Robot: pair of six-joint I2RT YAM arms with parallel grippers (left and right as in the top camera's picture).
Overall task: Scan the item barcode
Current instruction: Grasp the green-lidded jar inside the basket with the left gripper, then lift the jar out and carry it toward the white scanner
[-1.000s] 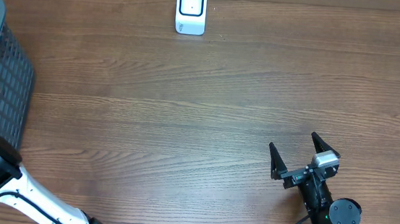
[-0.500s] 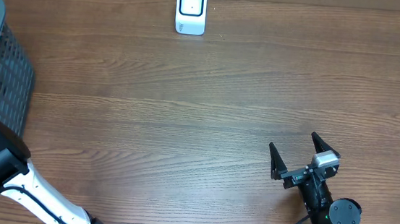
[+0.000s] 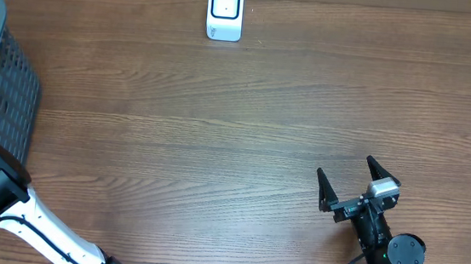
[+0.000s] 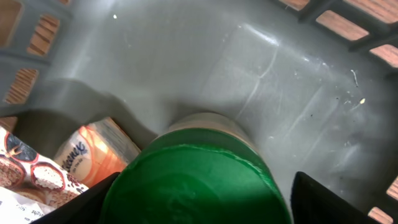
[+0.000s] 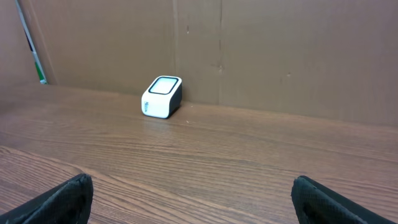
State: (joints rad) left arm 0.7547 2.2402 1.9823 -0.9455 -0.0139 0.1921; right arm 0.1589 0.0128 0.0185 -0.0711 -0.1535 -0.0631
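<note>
Straddling a green-lidded jar [image 4: 193,186], the left jaws sit inside the basket [image 4: 280,74].

- The bench [image 3: 218,130] is brown, wood-grained and matt.
- The basket [image 4: 261,68] is grey plastic, with a scuffed, faintly shiny floor.
- The green lid [image 4: 193,180] looks like smooth plastic.
- The barcode scanner [image 3: 225,11] is glossy white plastic.
- The tissue pack [image 4: 93,149] has a shiny wrapper.

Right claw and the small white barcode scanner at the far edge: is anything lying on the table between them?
Nothing. The overhead view shows only bare brown wooden table between the open right claw and the white box-shaped scanner. The right wrist view agrees.
</note>
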